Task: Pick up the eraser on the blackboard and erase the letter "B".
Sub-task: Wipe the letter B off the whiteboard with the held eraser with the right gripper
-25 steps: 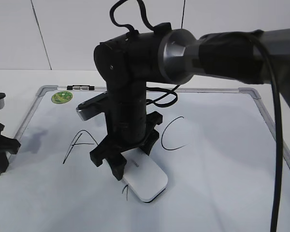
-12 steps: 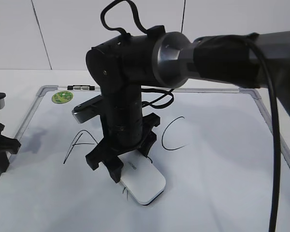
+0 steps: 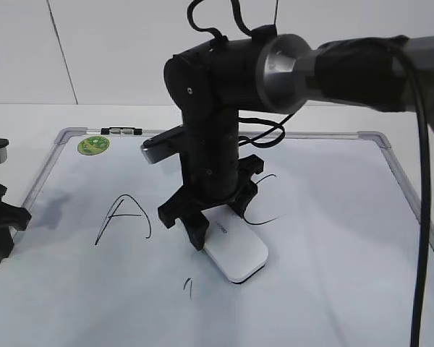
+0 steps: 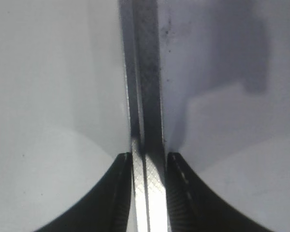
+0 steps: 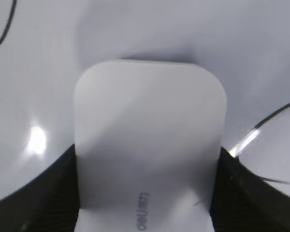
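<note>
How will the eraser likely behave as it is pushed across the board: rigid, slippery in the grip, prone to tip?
The eraser looks like a hard plastic shell, so probably rigid. Its smooth sides may slip in the right pincer, which grips only one end. Being low, flat and resting on the blackboard, it seems unlikely to tip.

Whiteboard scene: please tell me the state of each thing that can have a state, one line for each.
eraser: flat on the board, held at its sides by the right gripper
letter "B": nearly wiped off, only a small mark remains
letter "A": intact
letter "C": partly hidden by the arm
left gripper: shut on the board frame
whiteboard: lying flat
</note>
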Action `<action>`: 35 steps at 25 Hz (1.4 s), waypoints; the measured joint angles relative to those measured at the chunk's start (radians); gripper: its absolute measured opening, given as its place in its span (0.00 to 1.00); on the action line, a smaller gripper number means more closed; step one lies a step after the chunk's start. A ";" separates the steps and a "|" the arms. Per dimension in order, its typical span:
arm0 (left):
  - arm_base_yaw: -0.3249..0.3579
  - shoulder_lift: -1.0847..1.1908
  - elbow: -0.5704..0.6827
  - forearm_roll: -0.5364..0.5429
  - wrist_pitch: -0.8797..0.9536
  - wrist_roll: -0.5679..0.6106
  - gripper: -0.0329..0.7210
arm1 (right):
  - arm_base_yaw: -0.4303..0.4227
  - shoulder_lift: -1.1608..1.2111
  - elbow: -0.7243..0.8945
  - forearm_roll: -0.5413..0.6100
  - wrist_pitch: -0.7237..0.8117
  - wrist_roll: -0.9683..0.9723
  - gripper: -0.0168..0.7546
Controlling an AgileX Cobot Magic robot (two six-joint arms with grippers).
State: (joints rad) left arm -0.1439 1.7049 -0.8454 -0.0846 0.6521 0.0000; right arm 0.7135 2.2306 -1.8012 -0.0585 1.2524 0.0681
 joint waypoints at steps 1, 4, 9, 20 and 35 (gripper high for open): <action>0.000 0.000 0.000 0.000 0.000 0.000 0.28 | -0.004 0.000 0.000 0.000 0.000 0.000 0.70; 0.000 0.000 0.000 0.000 0.000 0.000 0.28 | -0.012 0.000 0.000 0.000 0.000 -0.002 0.70; 0.000 0.000 0.000 0.000 0.000 0.000 0.28 | -0.040 0.000 0.000 -0.002 0.000 -0.004 0.70; 0.000 0.000 0.000 0.000 0.000 0.000 0.28 | -0.036 0.000 0.002 0.001 -0.004 0.013 0.70; 0.000 0.000 0.000 0.002 0.003 0.000 0.28 | 0.019 -0.073 0.127 0.043 -0.047 0.112 0.70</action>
State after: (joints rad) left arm -0.1439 1.7049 -0.8454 -0.0825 0.6548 0.0000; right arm 0.7323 2.1574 -1.6746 -0.0153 1.2053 0.1805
